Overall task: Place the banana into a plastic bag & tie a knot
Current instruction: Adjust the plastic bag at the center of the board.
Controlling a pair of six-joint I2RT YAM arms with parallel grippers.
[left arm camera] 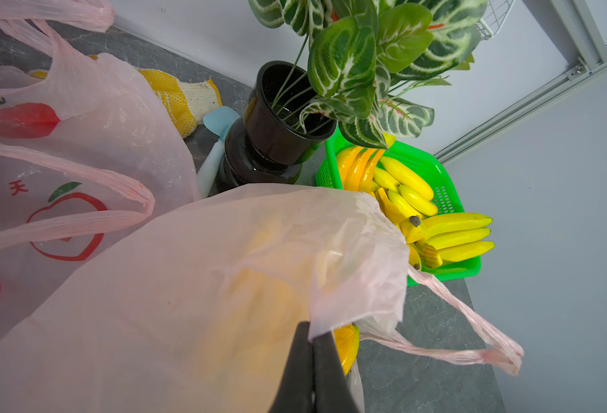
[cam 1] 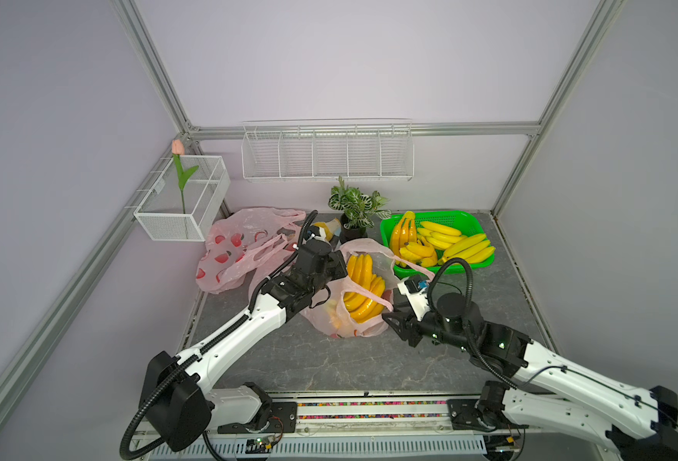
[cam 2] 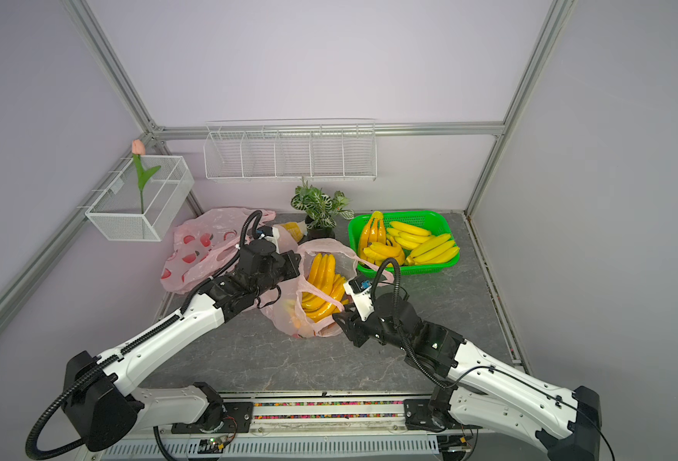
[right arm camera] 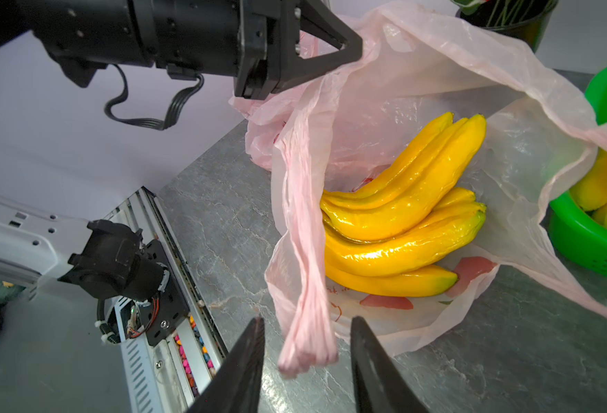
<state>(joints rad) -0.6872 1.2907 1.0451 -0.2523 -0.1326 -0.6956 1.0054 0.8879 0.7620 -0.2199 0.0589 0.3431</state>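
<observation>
Hovering well above the middle of the table (cam 1: 329, 359), the right gripper (right arm camera: 308, 320) has its fingers (right arm camera: 377, 364) apart, one on each side of a twisted handle (right arm camera: 305, 279) that hangs between them; a gap shows on both sides, so they clamp nothing. That handle belongs to the bag (cam 1: 373, 255), which lies mid-table with its mouth open toward the right arm. Inside it, on the lower sheet, rests the banana (cam 1: 363, 291) (cam 2: 323, 287), a yellow-orange bunch seen uncovered through the mouth in both top views. Just beyond, at the bag's left side, the left gripper (left arm camera: 311, 330) has its fingers (left arm camera: 329, 375) pressed together on the rim, holding that edge raised above the bunch. A second handle (left arm camera: 473, 343) trails loose over the table toward the basket (cam 1: 441, 217), a green one at the right rear with more bananas (cam 1: 465, 247) in it. Left of the held bag a spare bag (cam 1: 241, 247) with red fruit prints lies slack. Between the two, farther back, a glove (left arm camera: 180, 96) lies beside the plant (cam 1: 355, 203) in its black pot, which stands touching or just beside the basket; I cannot tell which. On the back wall hangs a rack (cam 1: 327, 155), and on the left wall a wire box (cam 1: 169, 227) with a tulip (cam 1: 177, 147) in it.
</observation>
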